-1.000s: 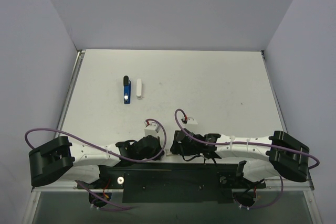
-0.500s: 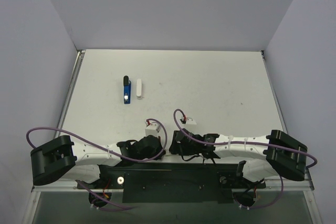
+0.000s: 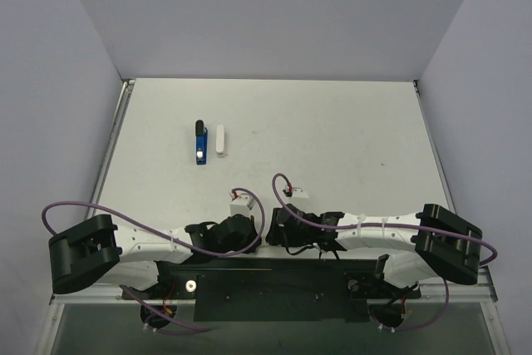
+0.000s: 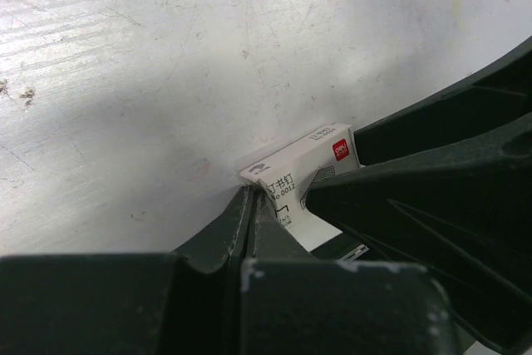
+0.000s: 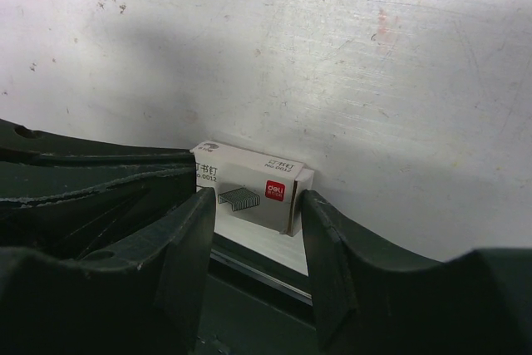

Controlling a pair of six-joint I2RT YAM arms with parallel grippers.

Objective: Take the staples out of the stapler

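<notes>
A: Why is the stapler (image 3: 199, 142) untouched?

B: It lies far out on the surface (image 3: 332, 139), a pale strip (image 3: 219, 140) just beside it, while both arms sit folded at the near edge.

A: And the claws?

B: The left claw (image 4: 253, 205) is pressed together; the right claw (image 5: 253, 226) stands apart, framing a small staple box (image 5: 249, 184) without gripping it.

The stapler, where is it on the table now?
In the top view the stapler lies far left on the table, beside a small white strip, beyond both arms.
</notes>
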